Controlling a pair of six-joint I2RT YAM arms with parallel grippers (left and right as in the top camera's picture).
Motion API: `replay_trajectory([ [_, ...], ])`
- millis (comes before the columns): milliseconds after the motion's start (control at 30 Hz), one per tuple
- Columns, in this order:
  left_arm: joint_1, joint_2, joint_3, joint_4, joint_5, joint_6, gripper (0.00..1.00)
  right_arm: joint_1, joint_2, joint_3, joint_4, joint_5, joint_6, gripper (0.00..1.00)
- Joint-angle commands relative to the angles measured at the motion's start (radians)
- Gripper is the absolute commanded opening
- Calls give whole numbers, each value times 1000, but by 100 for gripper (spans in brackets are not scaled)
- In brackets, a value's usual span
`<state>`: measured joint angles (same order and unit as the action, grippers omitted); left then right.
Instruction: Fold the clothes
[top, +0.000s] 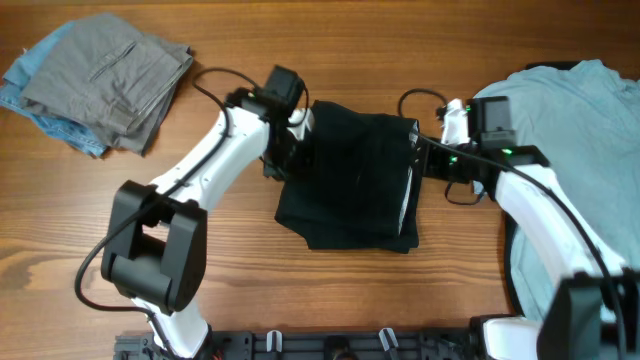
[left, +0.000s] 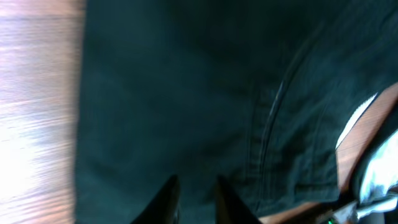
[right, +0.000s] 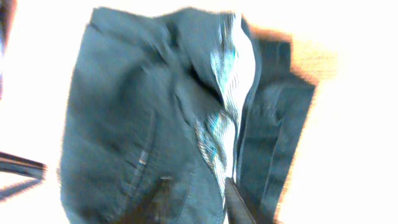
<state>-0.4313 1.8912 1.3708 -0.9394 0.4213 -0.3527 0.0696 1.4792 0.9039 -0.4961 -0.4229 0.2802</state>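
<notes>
Fingers of the left gripper (left: 194, 196) and right gripper (right: 198, 198) stand apart, seemingly holding nothing, over the folded black shorts (top: 355, 175) in the middle of the table (top: 330, 300). Risk: a shallow pinch at either side edge may drag one layer, undoing the fold.

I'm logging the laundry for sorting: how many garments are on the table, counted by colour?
Black: 2, the black shorts and a black piece under the T-shirt
Grey: 1, the grey trousers
Blue denim: 1, the denim piece, under the trousers
Pale blue-grey: 1, the T-shirt
Total: 5
</notes>
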Motion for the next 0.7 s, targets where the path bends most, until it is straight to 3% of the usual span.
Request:
replay_trajectory([
  [0, -57, 3, -138, 106, 83, -10, 7, -6, -152, 9, 39, -28, 11, 7],
  [133, -103, 3, -219, 232, 84, -74, 4, 69, -109, -14, 172, -48, -125, 4],
  [267, -122, 3, -219, 258, 80, -74, 6, 101, 129, -22, 253, 16, -120, 6],
  [333, -119, 3, -219, 251, 61, -74, 19, 92, 256, -22, 235, 154, -83, 5],
  [367, -115, 3, -219, 240, 52, -73, 31, 71, 320, -22, 194, 284, 31, 4],
  [400, -109, 3, -219, 230, 52, -73, 32, 51, 352, -22, 153, 360, 116, 4],
  [500, -90, 3, -219, 211, 26, -73, 44, -13, 363, -22, 67, 370, 164, 4],
  [567, -62, 3, -219, 207, -31, -73, 48, -29, 328, -19, 37, 271, 80, 4],
  [600, -46, 3, -219, 207, -33, -74, 34, -29, 310, -17, 29, 240, 59, 5],
  [633, -27, 3, -219, 203, -12, -73, 11, -29, 277, -12, 12, 204, 34, 5],
  [667, -16, 3, -219, 196, 5, -73, 10, -29, 243, -8, -3, 188, 19, 6],
])
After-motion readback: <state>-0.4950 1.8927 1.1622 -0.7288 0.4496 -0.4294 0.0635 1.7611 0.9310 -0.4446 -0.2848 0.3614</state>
